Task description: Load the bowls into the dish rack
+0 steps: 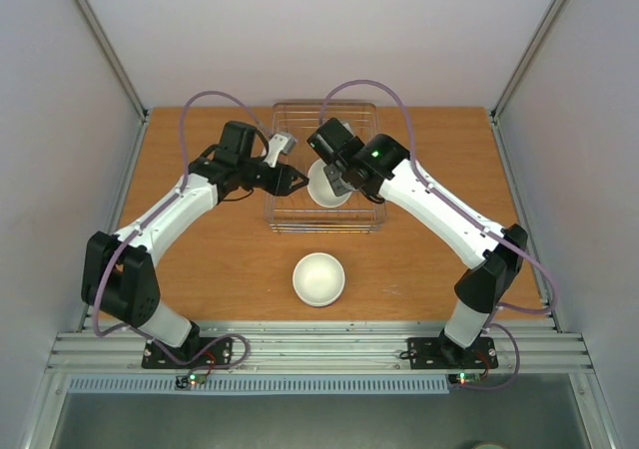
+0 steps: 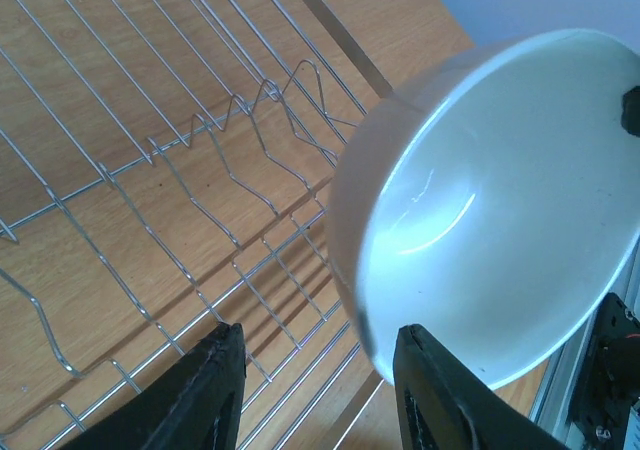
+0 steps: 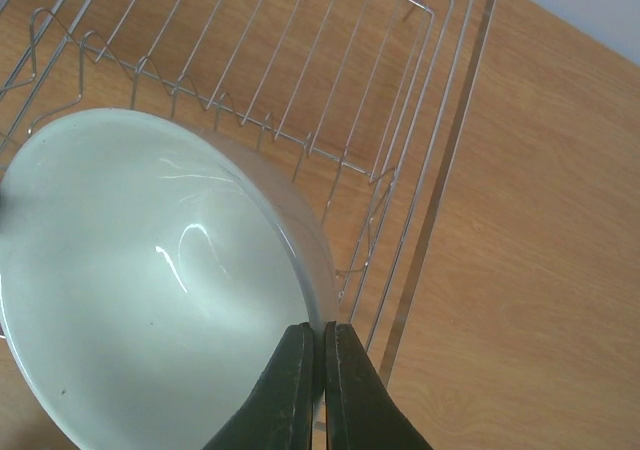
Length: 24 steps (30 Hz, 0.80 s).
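A plain white bowl [image 1: 325,189] is held tilted above the wire dish rack [image 1: 290,222] at the back middle of the table. My right gripper [image 1: 336,180] is shut on its rim; in the right wrist view the fingers [image 3: 322,370] pinch the edge of the bowl [image 3: 150,280] above the rack wires [image 3: 300,70]. My left gripper [image 1: 297,180] is open just left of the bowl; in the left wrist view [image 2: 320,370] the bowl's [image 2: 500,200] lower edge sits between the spread fingers, over the rack [image 2: 150,170]. A second white bowl [image 1: 319,278] sits upright on the table in front of the rack.
The wooden table [image 1: 200,259] is bounded by metal frame posts at the back corners and a rail along the near edge. Both arms reach in over the rack from either side.
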Each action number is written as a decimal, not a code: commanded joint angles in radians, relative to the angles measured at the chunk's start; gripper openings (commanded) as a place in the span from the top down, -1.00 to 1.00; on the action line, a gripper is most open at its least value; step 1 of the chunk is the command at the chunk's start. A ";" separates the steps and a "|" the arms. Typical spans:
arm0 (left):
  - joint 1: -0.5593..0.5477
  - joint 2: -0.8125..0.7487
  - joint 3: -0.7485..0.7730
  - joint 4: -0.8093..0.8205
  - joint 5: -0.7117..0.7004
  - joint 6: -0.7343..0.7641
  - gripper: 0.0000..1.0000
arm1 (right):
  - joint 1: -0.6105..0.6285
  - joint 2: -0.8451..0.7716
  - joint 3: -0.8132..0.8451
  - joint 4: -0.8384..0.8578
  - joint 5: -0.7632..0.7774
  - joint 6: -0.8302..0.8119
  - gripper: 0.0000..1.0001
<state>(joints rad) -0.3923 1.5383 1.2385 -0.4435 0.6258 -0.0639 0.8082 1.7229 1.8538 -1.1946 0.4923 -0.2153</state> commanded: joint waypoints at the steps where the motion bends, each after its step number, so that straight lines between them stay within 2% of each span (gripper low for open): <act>1: -0.014 0.010 0.006 0.042 0.022 -0.002 0.17 | 0.008 0.004 0.025 0.059 0.001 -0.012 0.98; 14: -0.050 0.065 -0.008 0.066 -0.009 0.036 0.19 | 0.044 -0.017 0.026 0.071 -0.008 -0.021 0.98; 21: -0.056 0.075 -0.008 0.065 -0.019 0.042 0.60 | 0.052 -0.032 -0.004 0.095 -0.021 -0.028 0.97; 24: -0.056 0.073 -0.012 0.066 -0.028 0.047 0.97 | 0.054 -0.037 -0.018 0.101 -0.026 -0.029 0.98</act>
<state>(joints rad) -0.4412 1.6054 1.2366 -0.4179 0.5694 -0.0658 0.8551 1.7332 1.8442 -1.1584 0.4416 -0.2264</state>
